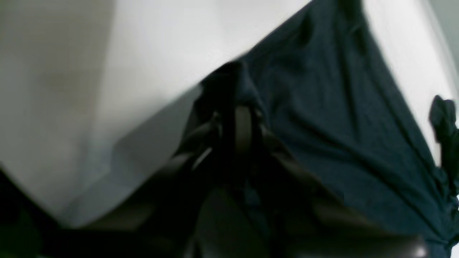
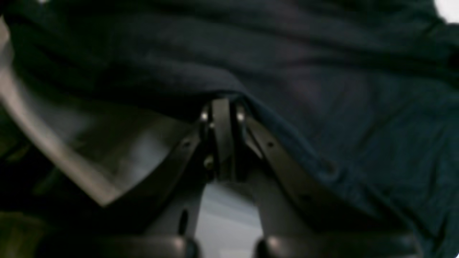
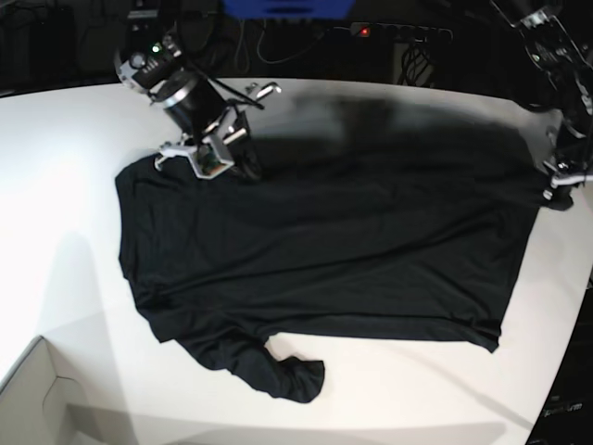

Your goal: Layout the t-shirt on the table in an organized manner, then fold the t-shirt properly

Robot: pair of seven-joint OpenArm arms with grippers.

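Note:
The black t-shirt [image 3: 324, 241] lies spread across the white table [image 3: 56, 185], with one sleeve [image 3: 287, 375] bunched up near the front edge. My right gripper [image 3: 246, 167] is at the shirt's far left edge, its fingers shut on a pinch of the fabric [image 2: 287, 53], as the right wrist view shows at the gripper [image 2: 222, 107]. My left gripper [image 3: 559, 193] is at the shirt's far right corner. In the left wrist view that gripper [image 1: 237, 107] is shut on a small bunch of cloth, and the t-shirt [image 1: 322, 107] stretches away over the table [image 1: 161, 43].
A pale cardboard box corner [image 3: 37, 399] sits at the front left. Behind the table there are cables, a power strip [image 3: 398, 32] with a red light and a blue object [image 3: 287, 7]. The table's curved edge runs close to the left gripper on the right side.

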